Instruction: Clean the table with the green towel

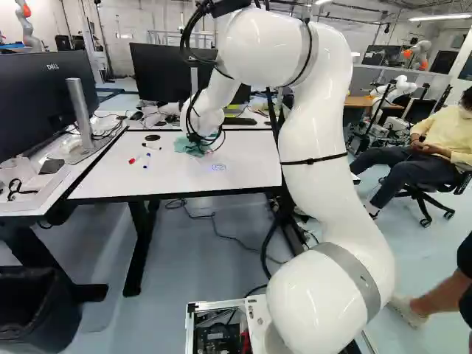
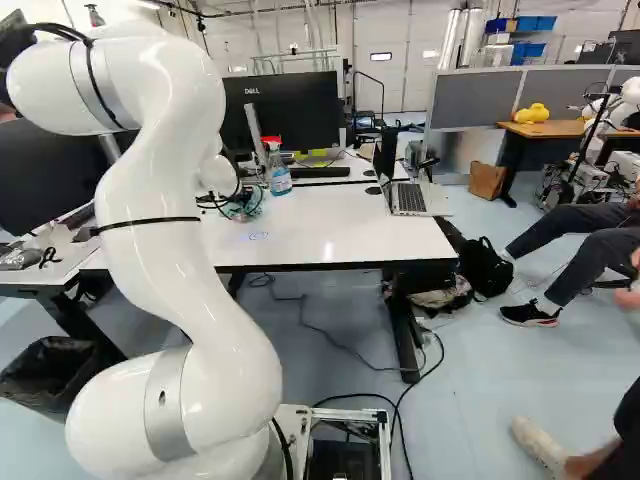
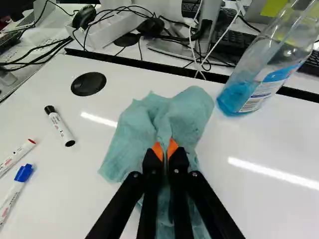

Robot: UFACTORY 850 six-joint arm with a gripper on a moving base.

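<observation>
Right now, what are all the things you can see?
Towel: one, green, on the table
Markers: three, white, beside the towel
Bottle: one, clear with blue liquid, beside the towel
Table: one, white, ahead
Laptop: one, grey, on the table
Screens: at least two, black, near the table
Duck: one, yellow, on a wooden desk
Bag: one, black, on the floor
Bin: one, black, on the floor
Another robot: at least one, white, far back
Gripper: one, black with orange pads, pinching the towel
Arm: one, white, nearest
</observation>
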